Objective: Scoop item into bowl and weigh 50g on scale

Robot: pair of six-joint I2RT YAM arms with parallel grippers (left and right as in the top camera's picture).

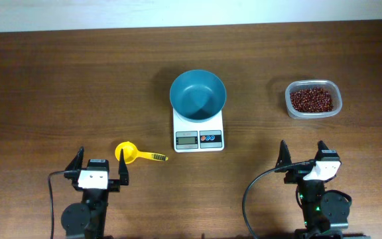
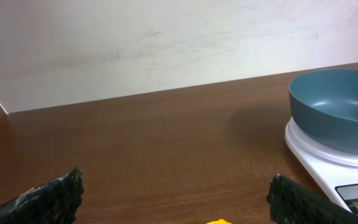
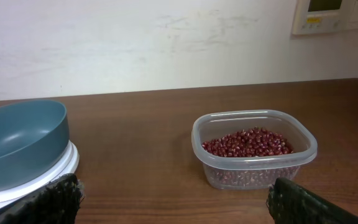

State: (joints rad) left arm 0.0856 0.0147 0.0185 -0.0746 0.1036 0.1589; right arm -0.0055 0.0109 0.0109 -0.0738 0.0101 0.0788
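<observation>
The teal-blue bowl (image 1: 197,94) sits empty on the white scale (image 1: 198,130) at the table's middle; both also show in the left wrist view, bowl (image 2: 337,109) and scale (image 2: 328,158), and in the right wrist view, bowl (image 3: 18,140) and scale (image 3: 39,179). The red-brown beans (image 1: 312,99) lie in a clear plastic tub (image 1: 314,113) at the right, and they also show in the right wrist view (image 3: 247,143). My left gripper (image 1: 101,166) is open and empty near the front left. My right gripper (image 1: 306,158) is open and empty at the front right, short of the tub.
A yellow scoop (image 1: 132,155) lies on the table just right of the left gripper, its handle pointing right; its tip shows at the bottom of the left wrist view (image 2: 216,221). A white wall runs along the table's far edge.
</observation>
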